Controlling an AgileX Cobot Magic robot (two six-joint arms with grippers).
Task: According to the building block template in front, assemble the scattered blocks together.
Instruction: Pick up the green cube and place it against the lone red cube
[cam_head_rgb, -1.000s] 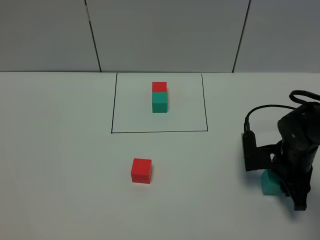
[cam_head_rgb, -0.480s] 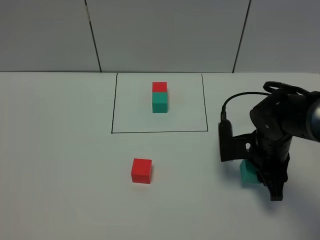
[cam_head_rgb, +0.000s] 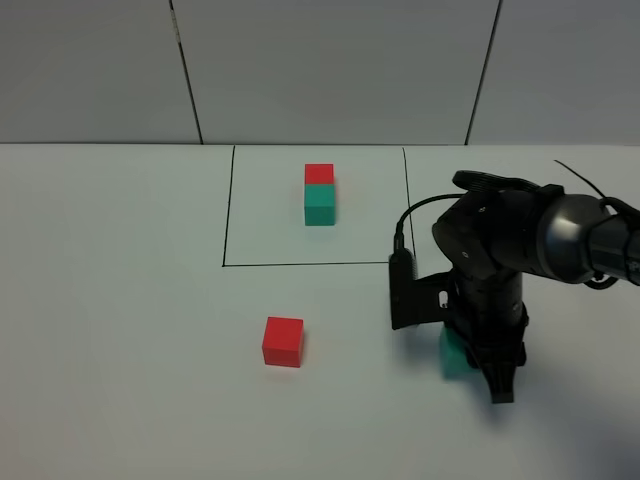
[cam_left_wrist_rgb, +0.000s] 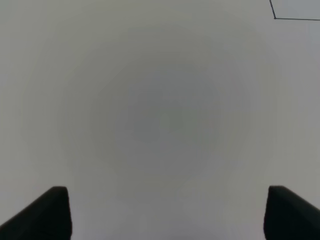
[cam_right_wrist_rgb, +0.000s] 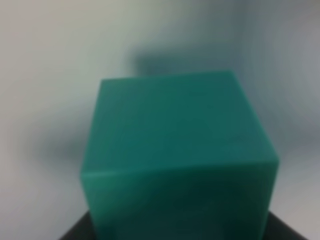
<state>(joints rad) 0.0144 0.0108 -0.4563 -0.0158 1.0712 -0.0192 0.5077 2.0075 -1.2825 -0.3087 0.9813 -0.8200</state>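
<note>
Nearest, on the right of the table (cam_head_rgb: 120, 300), the right end effector (cam_head_rgb: 486, 368) pinches the teal-green cube (cam_head_rgb: 453, 357), a plain, matte, sharp-edged block held low, with the dark arm hiding most of it from above. Well to its left sits the matching red cube (cam_head_rgb: 283, 341), with only bare table between them. Farther back, the black rectangle (cam_head_rgb: 228, 210) frames the template (cam_head_rgb: 319, 194), red behind teal and touching, while the left end effector (cam_left_wrist_rgb: 165, 215) hangs spread wide over bare table.

A white table (cam_head_rgb: 120, 300) meets a grey panelled wall (cam_head_rgb: 330, 70).
</note>
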